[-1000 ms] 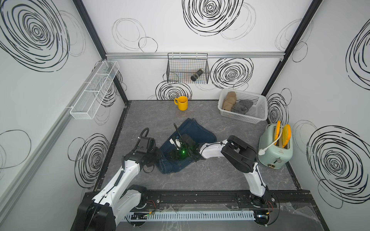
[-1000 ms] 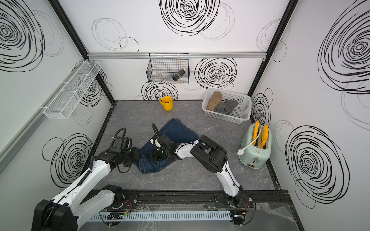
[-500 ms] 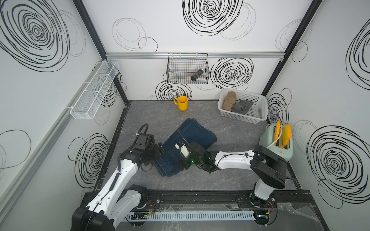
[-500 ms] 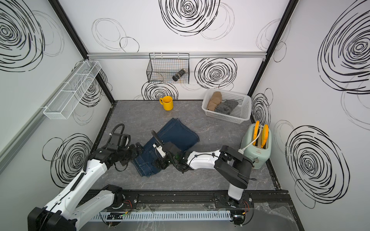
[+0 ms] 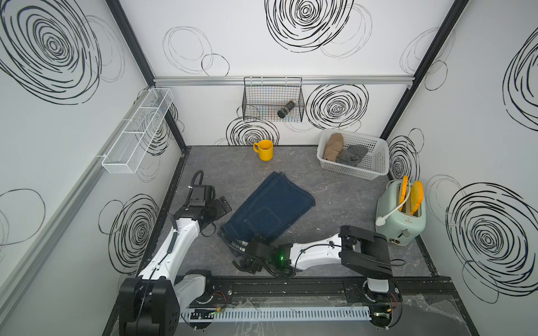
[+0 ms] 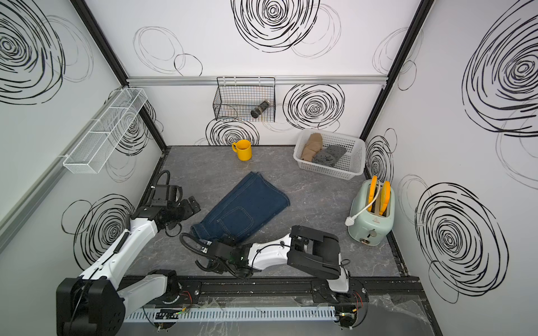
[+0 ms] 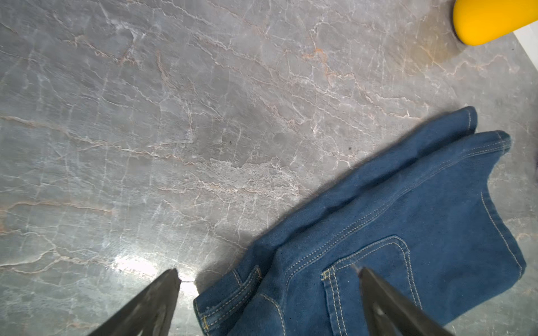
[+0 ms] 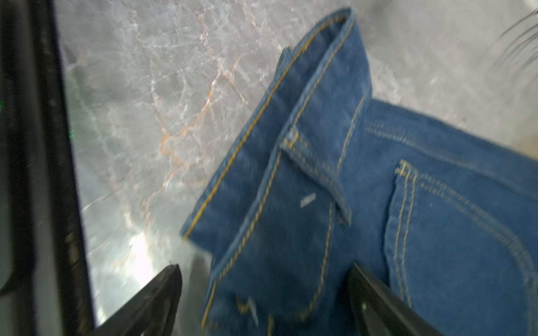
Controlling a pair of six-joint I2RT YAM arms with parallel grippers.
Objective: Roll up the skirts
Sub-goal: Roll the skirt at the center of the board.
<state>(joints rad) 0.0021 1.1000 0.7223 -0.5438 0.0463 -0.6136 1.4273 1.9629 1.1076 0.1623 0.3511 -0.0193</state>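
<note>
Currently the dark blue denim skirt with the stitched pocket (image 5: 270,209) lies flat and unrolled on the grey marbled counter (image 5: 334,203). It sits on the robot's side of the yellow mug (image 5: 265,149) and apart from it, hem end toward the mug and waistband end away from it. The tan skirt (image 5: 332,147) and the dotted grey skirt (image 5: 350,154) sit bundled in the white plastic basket (image 5: 375,171) beside the mug. We judge two done and one left.

Left jaws: spread wide, nothing held, just beside the waistband end. Right jaws: also wide apart and empty, at the waistband end farthest from the mug. We cannot tell whether they touch the cloth, because that wrist view is blurred.

Risks, as we judge them:
- The skirt looks doubled over. A pinch that catches only the top layer would leave the lower layer behind.
- The skirt lies slantwise to both arms, so uneven starts at the two corners would make the roll a cone.
- Denim is stiff, so a loose first turn may spring open on release.
- The roll would travel toward the mug and could nudge it.
</note>
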